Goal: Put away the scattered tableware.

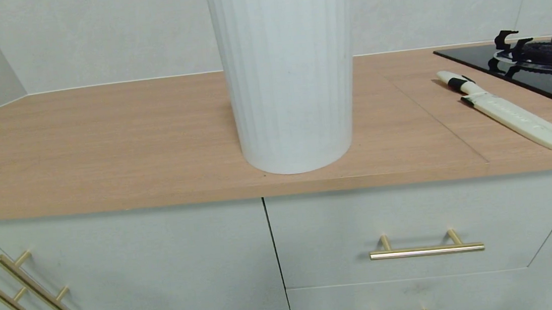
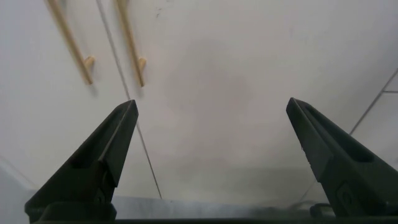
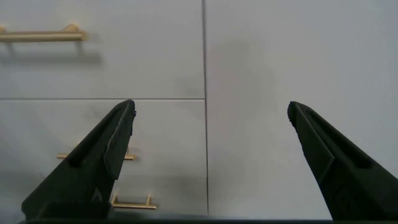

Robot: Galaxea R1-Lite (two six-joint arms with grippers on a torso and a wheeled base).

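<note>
Hands open low by the cabinets, knife up on the worktop.
Holds left hand (image 2: 211, 102) wide open on nothing, facing white cabinet doors (image 2: 249, 93), with 2 brass bar handles (image 2: 130, 43) just past 1 finger. Holds right hand (image 3: 211, 106) equally wide and empty before white drawer fronts (image 3: 280, 93), with 3 brass pulls (image 3: 43, 35) off past 1 finger. Shows the knife (image 1: 505, 112), cream with black bands at the handle, lying flat on the wooden worktop (image 1: 102, 141), well apart from both hands, on the right hand's side, just beside the black stove (image 1: 540, 63). Shows a tall white ribbed tub (image 1: 288, 73) upright at mid-worktop, apart from the knife.
</note>
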